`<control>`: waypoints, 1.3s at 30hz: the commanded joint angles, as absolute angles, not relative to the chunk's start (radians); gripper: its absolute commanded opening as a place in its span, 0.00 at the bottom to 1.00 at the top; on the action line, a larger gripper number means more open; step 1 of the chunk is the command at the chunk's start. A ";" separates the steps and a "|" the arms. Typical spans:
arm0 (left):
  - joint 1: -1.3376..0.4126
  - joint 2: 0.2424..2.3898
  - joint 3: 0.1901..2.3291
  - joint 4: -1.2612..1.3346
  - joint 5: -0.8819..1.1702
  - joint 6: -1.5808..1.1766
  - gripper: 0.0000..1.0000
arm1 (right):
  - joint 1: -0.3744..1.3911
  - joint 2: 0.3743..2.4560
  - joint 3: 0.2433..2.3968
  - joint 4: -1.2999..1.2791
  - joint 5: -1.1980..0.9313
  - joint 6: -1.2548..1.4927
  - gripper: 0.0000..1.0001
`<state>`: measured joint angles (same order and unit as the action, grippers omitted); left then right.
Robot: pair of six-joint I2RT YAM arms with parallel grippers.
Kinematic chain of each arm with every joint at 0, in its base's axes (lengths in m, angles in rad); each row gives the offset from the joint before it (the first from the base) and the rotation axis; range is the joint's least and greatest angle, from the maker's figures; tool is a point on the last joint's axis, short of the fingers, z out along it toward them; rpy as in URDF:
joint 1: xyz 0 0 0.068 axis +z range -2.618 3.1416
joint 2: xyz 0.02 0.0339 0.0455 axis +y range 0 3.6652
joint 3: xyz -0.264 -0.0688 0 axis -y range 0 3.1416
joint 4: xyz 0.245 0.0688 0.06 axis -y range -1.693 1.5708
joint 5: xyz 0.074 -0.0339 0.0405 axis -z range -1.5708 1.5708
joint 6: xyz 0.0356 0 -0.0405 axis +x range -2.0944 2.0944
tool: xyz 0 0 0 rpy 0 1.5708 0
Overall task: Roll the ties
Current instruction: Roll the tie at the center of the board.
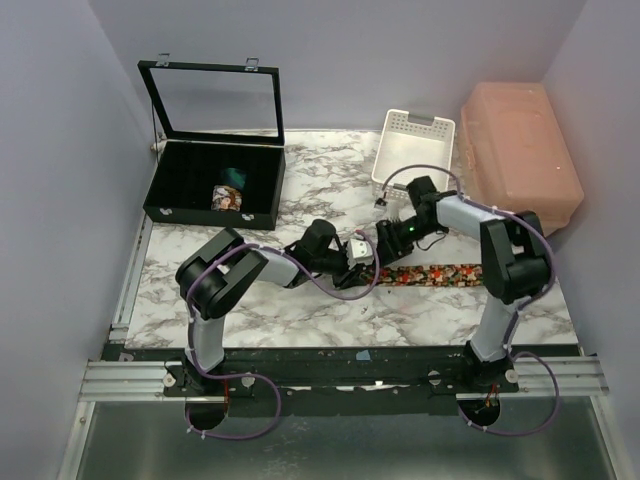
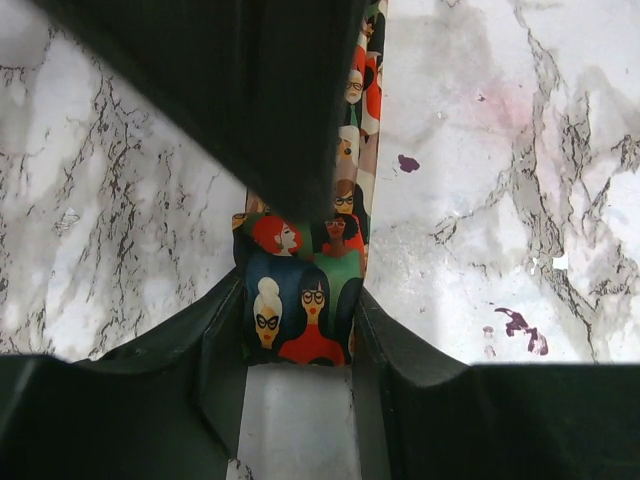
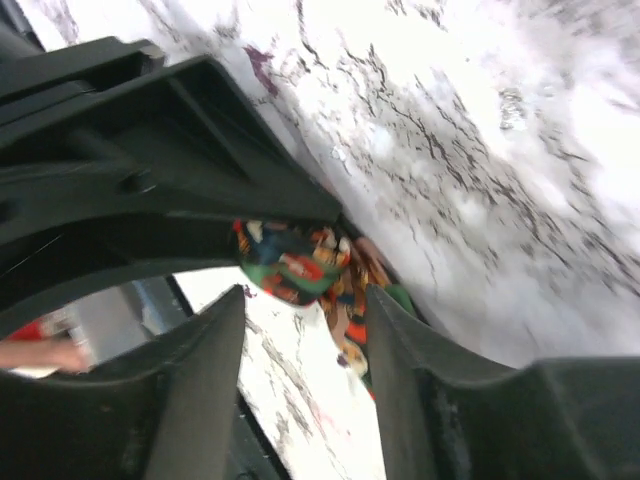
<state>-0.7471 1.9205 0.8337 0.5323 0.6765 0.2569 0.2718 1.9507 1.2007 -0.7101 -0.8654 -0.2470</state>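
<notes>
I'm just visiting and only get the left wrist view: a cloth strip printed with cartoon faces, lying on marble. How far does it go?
Observer: The tie lies flat and straight, running right until the right arm hides it.
Operator: Any finished ones?
Observer: A rolled tie sits in an open black box at the far left.
Operator: Is the other arm helping?
Observer: The right fingers are apart, at the same end of the tie that you see.
</notes>
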 commanded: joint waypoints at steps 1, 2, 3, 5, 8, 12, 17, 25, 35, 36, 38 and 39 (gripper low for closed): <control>-0.755 1.925 0.819 0.375 0.579 0.333 0.24 | 0.230 1.689 1.129 -0.567 -0.663 -0.261 0.58; -0.756 1.920 0.815 0.373 0.577 0.341 0.24 | 0.223 1.622 1.112 -0.544 -0.635 -0.239 0.62; -0.756 1.915 0.814 0.369 0.578 0.347 0.24 | 0.215 1.568 1.095 -0.519 -0.598 -0.208 0.67; -0.756 1.907 0.809 0.365 0.579 0.361 0.24 | 0.213 1.459 1.049 -0.425 -0.522 -0.101 0.74; -0.759 1.910 0.812 0.359 0.575 0.363 0.24 | 0.214 1.378 0.903 -0.094 -0.405 0.188 0.75; -0.761 1.917 0.822 0.347 0.572 0.359 0.25 | 0.200 1.425 0.938 -0.106 -0.449 0.231 0.87; -0.761 1.920 0.827 0.341 0.559 0.352 0.25 | 0.186 1.386 0.847 -0.072 -0.682 0.403 0.95; -0.773 1.934 0.853 0.315 0.527 0.324 0.25 | 0.187 1.387 0.595 0.244 -0.786 0.661 0.67; -0.782 1.945 0.856 0.297 0.496 0.344 0.24 | 0.257 1.529 0.558 0.359 -0.807 0.685 0.56; -0.782 1.945 0.857 0.294 0.495 0.347 0.25 | 0.263 1.531 0.554 0.360 -0.799 0.679 0.56; -0.785 1.947 0.856 0.292 0.493 0.355 0.24 | 0.271 1.536 0.553 0.348 -0.769 0.664 0.54; -0.785 1.949 0.859 0.286 0.492 0.358 0.25 | 0.276 1.537 0.553 0.335 -0.745 0.652 0.54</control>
<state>-0.7784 1.8980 0.8757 0.4206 0.5858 0.3183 0.2577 1.5249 0.5678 0.3016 -0.7868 0.6800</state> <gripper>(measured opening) 0.363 0.546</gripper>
